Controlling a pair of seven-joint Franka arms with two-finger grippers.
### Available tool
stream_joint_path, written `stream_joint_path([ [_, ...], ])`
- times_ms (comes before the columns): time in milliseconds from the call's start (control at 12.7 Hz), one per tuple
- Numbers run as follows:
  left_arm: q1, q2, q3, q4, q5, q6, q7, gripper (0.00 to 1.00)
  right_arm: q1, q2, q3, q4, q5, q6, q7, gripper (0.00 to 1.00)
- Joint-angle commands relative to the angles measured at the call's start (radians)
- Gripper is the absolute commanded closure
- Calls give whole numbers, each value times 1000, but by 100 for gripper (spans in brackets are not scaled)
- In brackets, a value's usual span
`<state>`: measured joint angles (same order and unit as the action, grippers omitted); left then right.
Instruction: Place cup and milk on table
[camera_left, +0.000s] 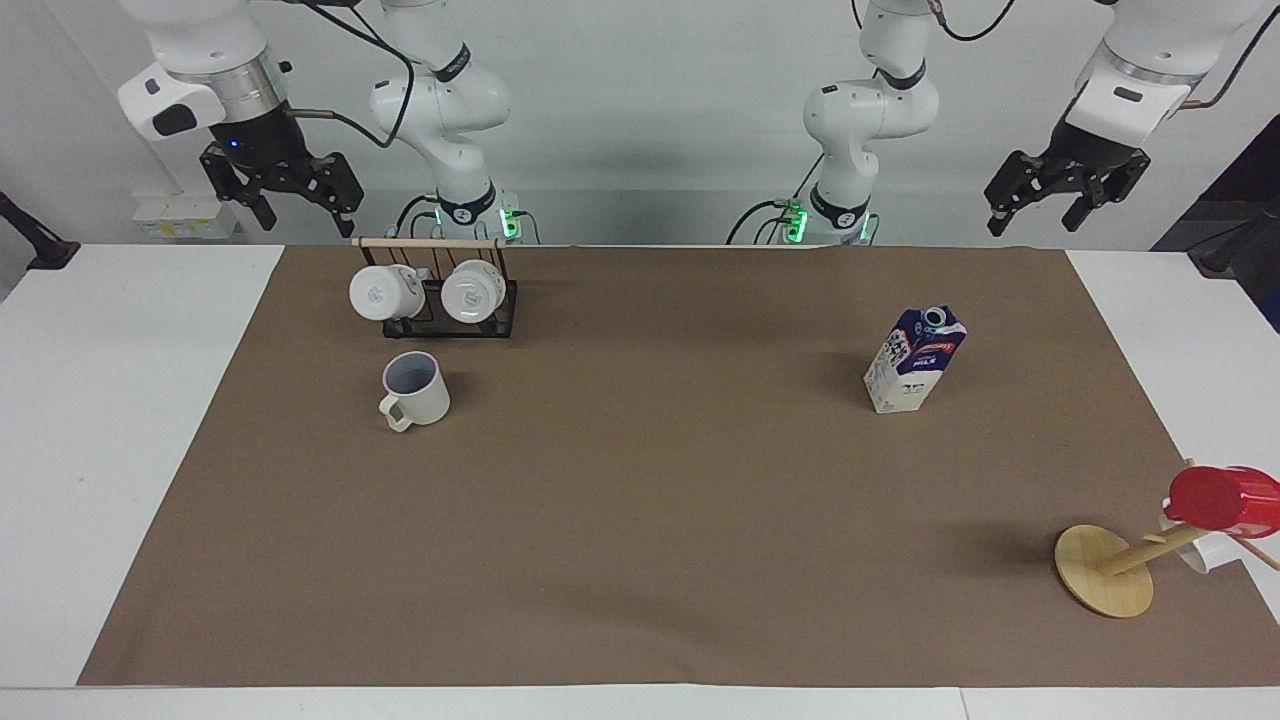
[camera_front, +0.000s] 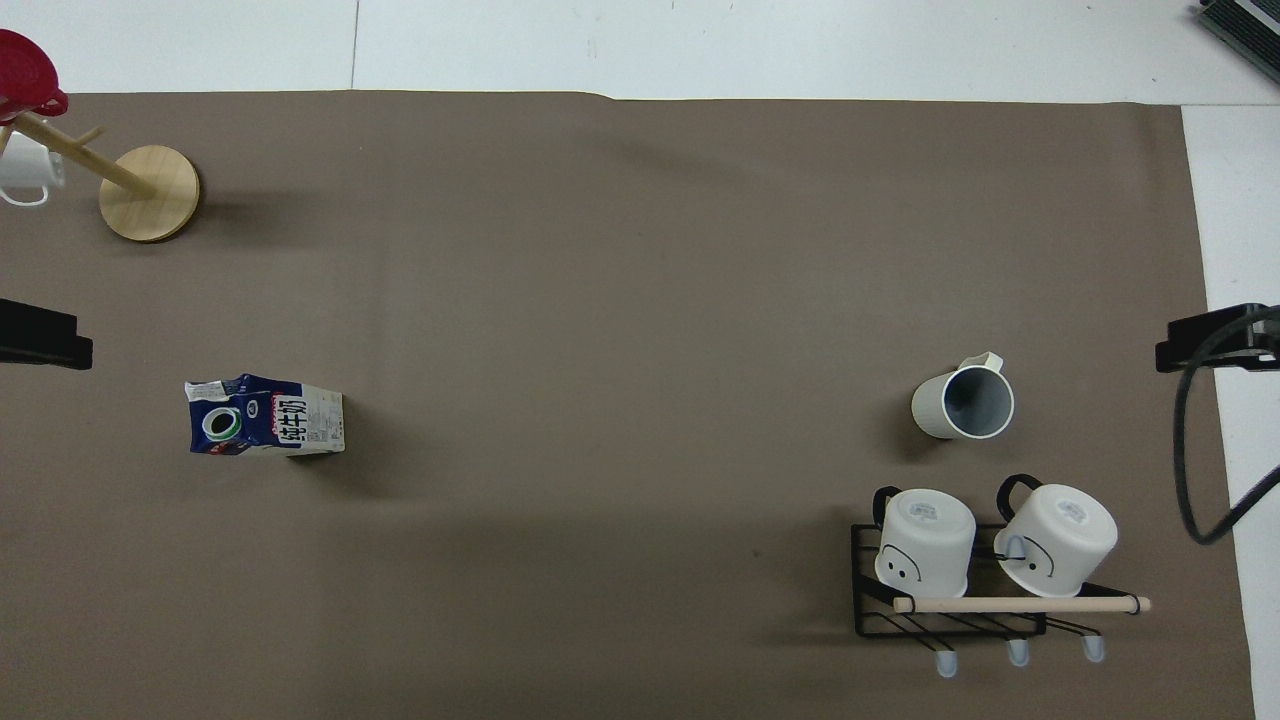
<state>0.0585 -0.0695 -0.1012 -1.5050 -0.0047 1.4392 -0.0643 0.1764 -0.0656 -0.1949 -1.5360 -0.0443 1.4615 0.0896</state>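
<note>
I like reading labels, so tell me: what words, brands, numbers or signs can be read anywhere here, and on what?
"纯牛奶": large dark characters on the white side panel of the milk carton.
Red label band on the carton: a brand word, too small to read.
Fine print on the carton: too small to read.
Round marks on the bases of the two racked mugs: unreadable.

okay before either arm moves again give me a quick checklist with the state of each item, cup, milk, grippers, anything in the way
1. Cup upright on the brown sheet, just farther from the robots than the mug rack: ok.
2. Milk standing upright on the sheet, toward the left arm's end: ok.
3. Right gripper raised, open, holding nothing: ok.
4. Left gripper raised, open, holding nothing: ok.
5. Rack beside the cup could crowd a descent: cannot tell.
6. Wooden mug tree well apart from the milk: ok.
</note>
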Motion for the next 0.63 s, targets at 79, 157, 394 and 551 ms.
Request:
stream_joint_path([
  [79, -9, -15, 8, -14, -3, 3, -2, 0, -9, -22, 3, -29, 1, 20, -11, 0],
  [157, -9, -13, 8, -14, -3, 3, -3, 0, -9, -22, 3, -29, 0, 20, -11, 0],
  [394, -6, -15, 9, -14, -3, 1, -3, 0, -9, -22, 5, -29, 0, 20, -11, 0],
  [551, -3, -15, 9, -14, -3, 1, -3, 0, -9, -22, 3, -29, 0, 20, -11, 0],
])
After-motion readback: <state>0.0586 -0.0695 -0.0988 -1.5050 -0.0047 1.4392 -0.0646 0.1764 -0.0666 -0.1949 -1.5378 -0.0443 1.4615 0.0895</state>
